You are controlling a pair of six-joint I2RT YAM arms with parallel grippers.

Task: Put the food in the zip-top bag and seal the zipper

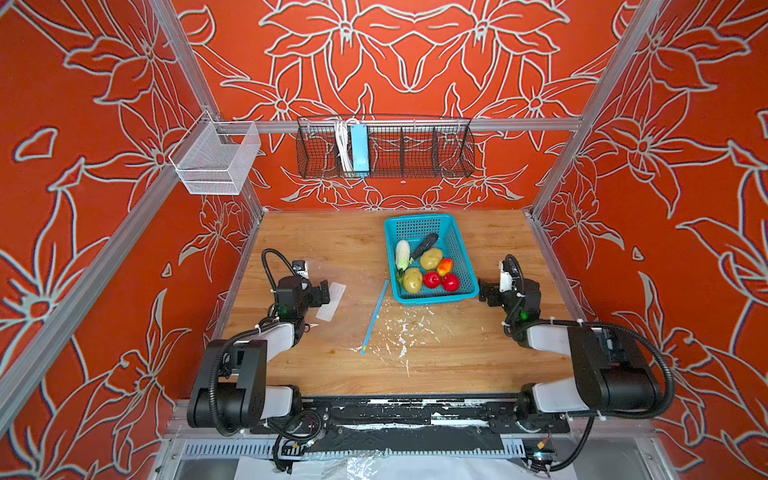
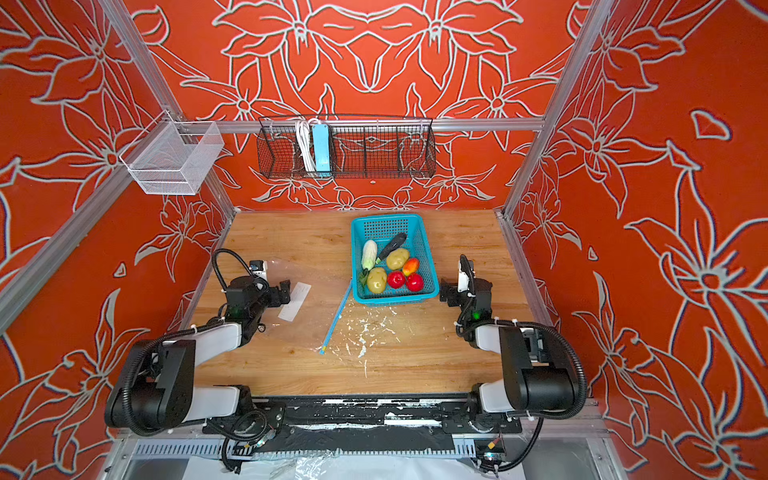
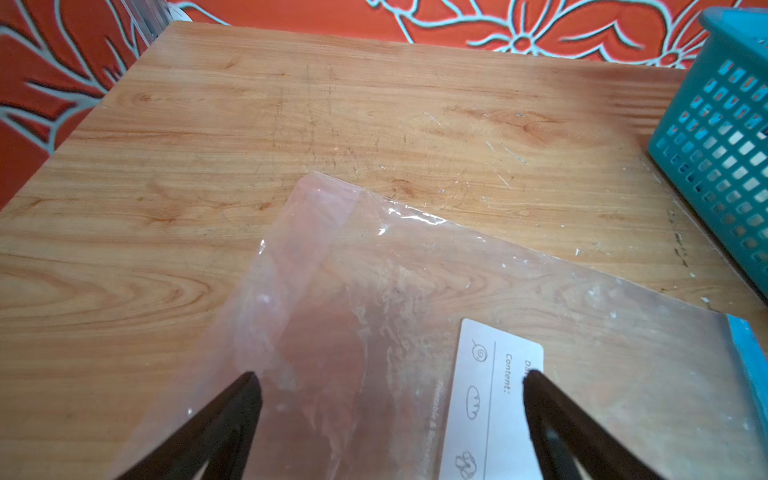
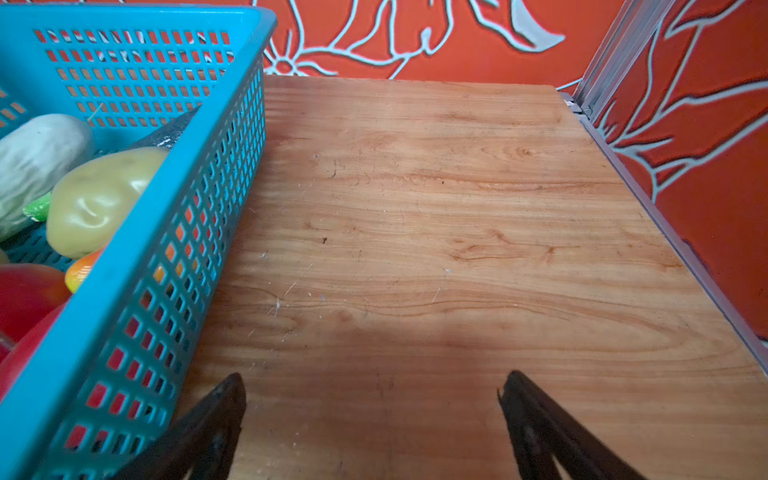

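Nothing bagged yet.
All food [image 1: 431, 259] sits in the basket [image 1: 436, 296], zip-top bag [image 3: 374, 291] lies empty, left gripper [image 3: 390, 378] and right gripper [image 4: 373, 378] both gape, holding nothing.

Clear zip-top bag [image 1: 353, 291] lies flat on table [image 1: 457, 361], left of centre, white label [image 1: 331, 301] up. Light-blue zipper [image 1: 375, 316] runs diagonally along its right edge, far end near teal basket [image 1: 415, 226]. All food in basket: two potatoes [image 1: 431, 258], two tomatoes [image 1: 432, 279], red-yellow fruit [image 1: 445, 266], dark eggplant [image 1: 424, 244], white-green leafy vegetable [image 1: 402, 254].
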